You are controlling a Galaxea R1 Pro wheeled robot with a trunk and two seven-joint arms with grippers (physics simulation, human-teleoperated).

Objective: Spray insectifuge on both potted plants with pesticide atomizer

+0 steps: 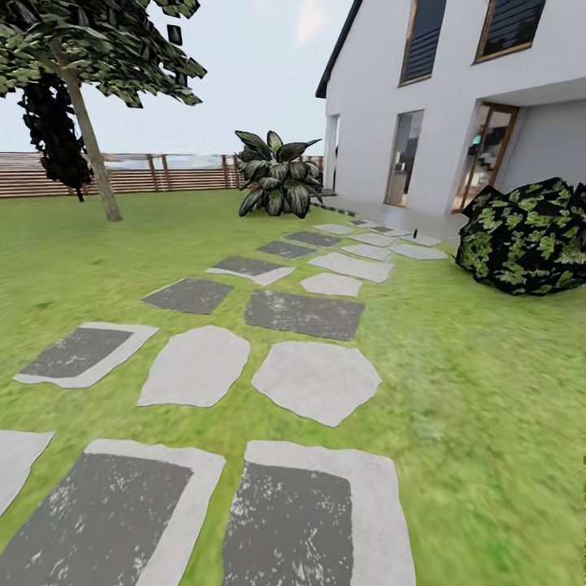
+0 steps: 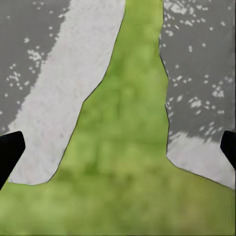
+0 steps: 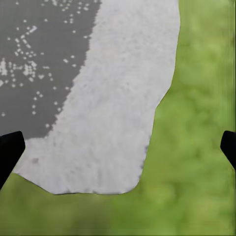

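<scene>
I am in the garden, on a green lawn crossed by a path of grey stepping stones. Both small potted plants are out of view. A tiny dark upright speck stands on a far stone near the house, most likely the pesticide atomizer. My left gripper hangs open over a strip of grass between two stones, its black fingertips wide apart. My right gripper is open too, above a stone's edge and grass, holding nothing.
A white house with glass doors stands at the back right, with a dark leafy bush in front of it. A large broad-leaved plant grows at the path's far end. A tree and a wooden fence are at the back left.
</scene>
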